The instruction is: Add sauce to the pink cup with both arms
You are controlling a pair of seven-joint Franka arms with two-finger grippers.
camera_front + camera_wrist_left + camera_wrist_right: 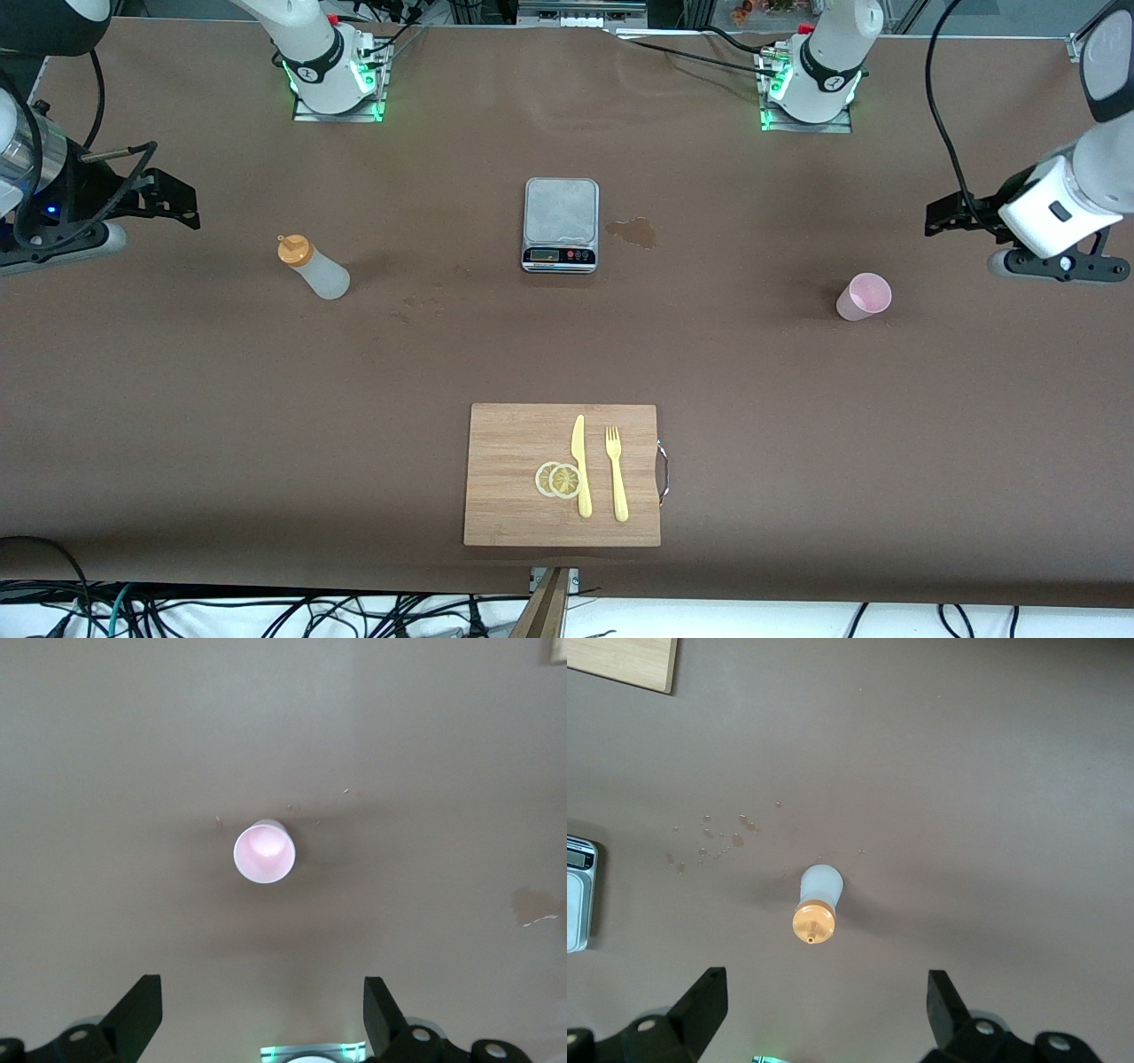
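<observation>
The sauce bottle (314,266), whitish with an orange nozzle cap, stands upright on the brown table toward the right arm's end. My right gripper (173,202) hangs open and empty in the air beside it, apart from it. In the right wrist view the sauce bottle (816,902) lies ahead of the open right gripper (824,1010). The pink cup (864,296) stands upright and empty toward the left arm's end. My left gripper (948,217) hangs open and empty near it, not touching. In the left wrist view the pink cup (264,852) lies ahead of the open left gripper (261,1014).
A grey kitchen scale (560,224) sits mid-table with a wet stain (633,232) beside it. A wooden cutting board (505,443), nearer the front camera, carries a yellow knife (580,465), a fork (616,474) and lemon slices (558,479).
</observation>
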